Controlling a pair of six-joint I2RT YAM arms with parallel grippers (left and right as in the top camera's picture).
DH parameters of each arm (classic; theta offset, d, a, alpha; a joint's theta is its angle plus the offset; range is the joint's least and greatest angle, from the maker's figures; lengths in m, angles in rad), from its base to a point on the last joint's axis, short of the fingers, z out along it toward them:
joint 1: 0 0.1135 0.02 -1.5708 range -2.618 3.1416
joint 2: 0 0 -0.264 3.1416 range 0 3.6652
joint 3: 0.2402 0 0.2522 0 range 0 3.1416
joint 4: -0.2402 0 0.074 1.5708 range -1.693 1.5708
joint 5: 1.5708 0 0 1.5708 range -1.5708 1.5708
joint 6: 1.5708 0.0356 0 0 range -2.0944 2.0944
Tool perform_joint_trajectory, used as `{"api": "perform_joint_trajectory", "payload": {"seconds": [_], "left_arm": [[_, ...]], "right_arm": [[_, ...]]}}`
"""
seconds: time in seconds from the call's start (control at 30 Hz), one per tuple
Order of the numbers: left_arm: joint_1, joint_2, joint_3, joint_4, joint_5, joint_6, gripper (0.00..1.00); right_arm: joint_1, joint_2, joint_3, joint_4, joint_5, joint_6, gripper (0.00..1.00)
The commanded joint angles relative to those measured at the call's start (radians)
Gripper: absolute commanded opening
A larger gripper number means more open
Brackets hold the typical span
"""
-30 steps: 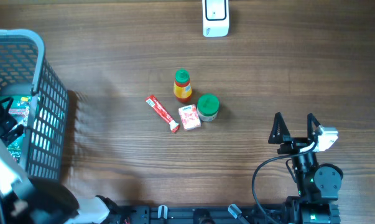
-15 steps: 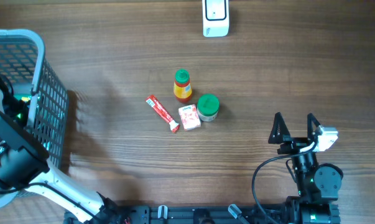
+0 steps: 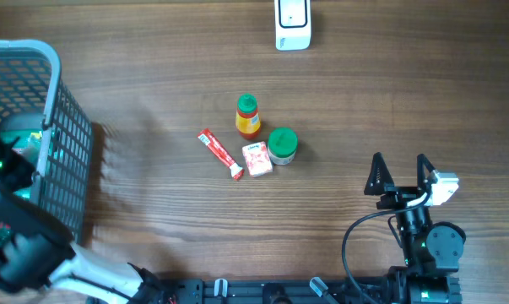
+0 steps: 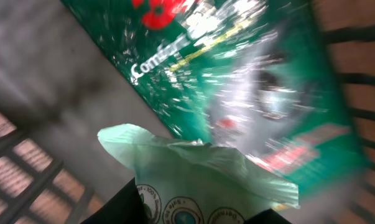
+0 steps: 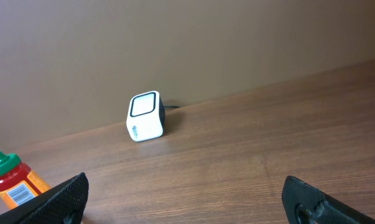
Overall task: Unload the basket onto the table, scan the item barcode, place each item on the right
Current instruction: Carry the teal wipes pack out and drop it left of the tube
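Two arms share the job, and only the left arm (image 3: pixel 18 245) is at work, reaching down into the grey basket (image 3: pixel 68 143) at the table's left edge. The left gripper is buried among the goods there. Its wrist camera shows a pale green pouch (image 4: pixel 199 180) close up, lying over a shiny dark green packet (image 4: pixel 237 81), and the fingertips on either side of the pouch, but I cannot tell whether they have closed on anything.

That pouch looks like the item to scan. The grip should take the pouch alone, by a firm edge and not loose film, and leave the packet under it behind. It should then lift straight up past the basket wall, and the printed code has to end up facing the white scanner (image 3: pixel 292 24), which sits well apart at the far edge.

The right gripper (image 3: pixel 399 173) waits near the front edge with its jaws wide apart and holds nothing.

The table (image 3: pixel 406 93) is brown wood grain, flat and matt. At its middle sit an orange bottle (image 3: pixel 247 116), a green-lidded jar (image 3: pixel 282 145), a small carton (image 3: pixel 257 159) and a red stick packet (image 3: pixel 219 153), bunched together. A plain brown wall stands behind the scanner.
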Motion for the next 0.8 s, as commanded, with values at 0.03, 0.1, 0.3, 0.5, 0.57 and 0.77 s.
{"api": "perform_joint_trajectory", "payload": {"seconds": [0.03,0.1,0.3,0.5,0.57,0.77], "left_arm": [[0.028,-0.318,0.005,0.001,0.003,0.073,0.41],[0.019,-0.427,0.005,0.001,0.039,0.118,0.41],[-0.117,-0.694,0.005,-0.013,0.130,0.150,0.41],[-0.484,-0.711,0.002,-0.132,0.083,0.227,0.40],[-0.624,-0.662,0.000,-0.181,0.029,0.227,0.40],[-0.946,-0.410,0.000,-0.229,-0.020,0.252,0.38]], "right_arm": [[0.006,0.000,-0.001,0.005,0.013,0.007,1.00],[0.006,0.000,-0.001,0.005,0.014,0.006,1.00],[0.006,0.000,-0.001,0.005,0.014,0.007,1.00],[0.006,0.000,-0.001,0.005,0.014,0.006,1.00],[0.006,0.000,-0.001,0.005,0.014,0.007,1.00],[0.006,0.000,-0.001,0.005,0.014,0.006,1.00]]}}
